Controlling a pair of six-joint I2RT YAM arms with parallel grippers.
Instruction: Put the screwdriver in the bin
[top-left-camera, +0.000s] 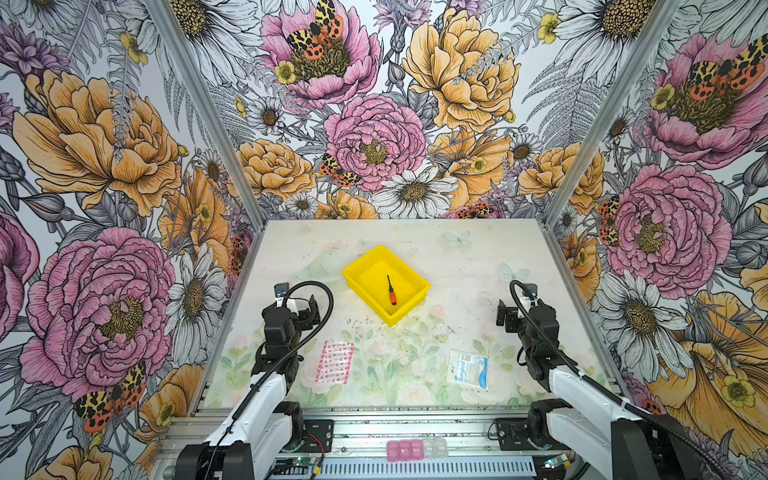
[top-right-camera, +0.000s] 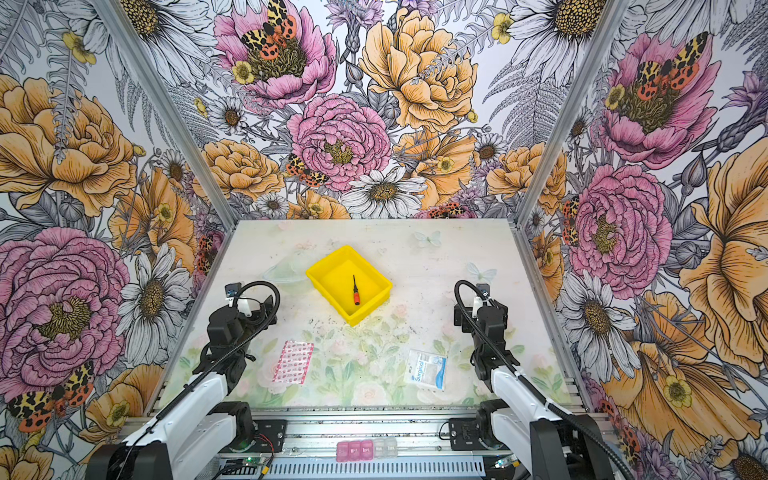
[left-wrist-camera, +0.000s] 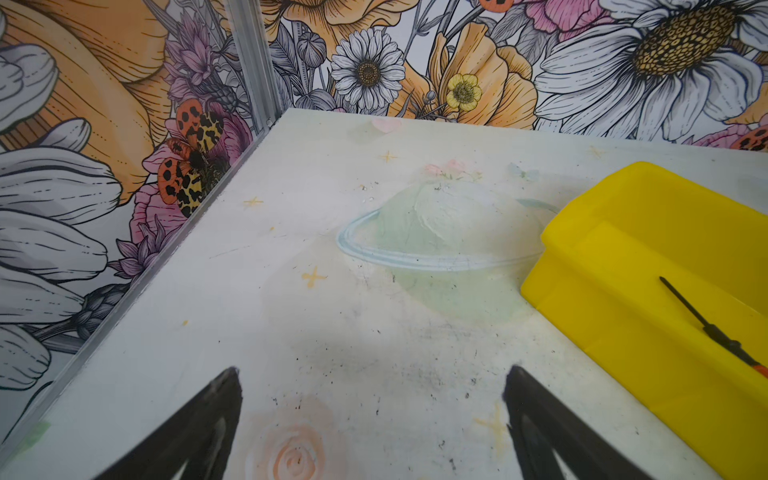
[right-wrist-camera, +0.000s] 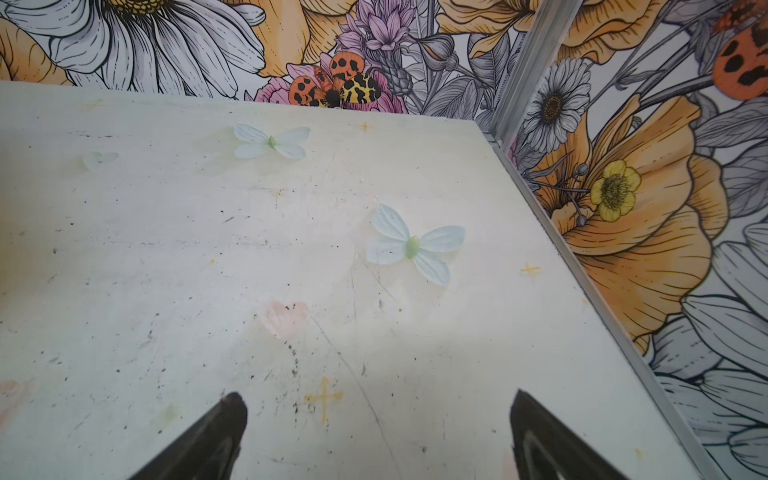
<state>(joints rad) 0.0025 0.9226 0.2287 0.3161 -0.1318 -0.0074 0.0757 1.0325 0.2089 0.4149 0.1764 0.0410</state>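
Observation:
The yellow bin (top-left-camera: 411, 286) (top-right-camera: 322, 272) stands mid-table in both top views, turned at an angle. The screwdriver (top-left-camera: 391, 290) (top-right-camera: 355, 290) lies flat on the bin's floor, orange handle toward the front, black shaft pointing back. The left wrist view catches the bin (left-wrist-camera: 615, 332) with the screwdriver (left-wrist-camera: 706, 324) inside it. My left gripper (left-wrist-camera: 374, 382) (top-left-camera: 309, 309) hovers left of the bin, open and empty. My right gripper (right-wrist-camera: 378, 405) (top-left-camera: 505, 318) stays right of the bin, open, with bare table between its fingers.
A pink-patterned packet (top-left-camera: 334, 361) lies near the front left, and a white and blue Surgical packet (top-left-camera: 467, 369) near the front right. A strip of pink and clear boxes (top-left-camera: 415, 450) rests on the front rail. Flowered walls enclose the table on three sides.

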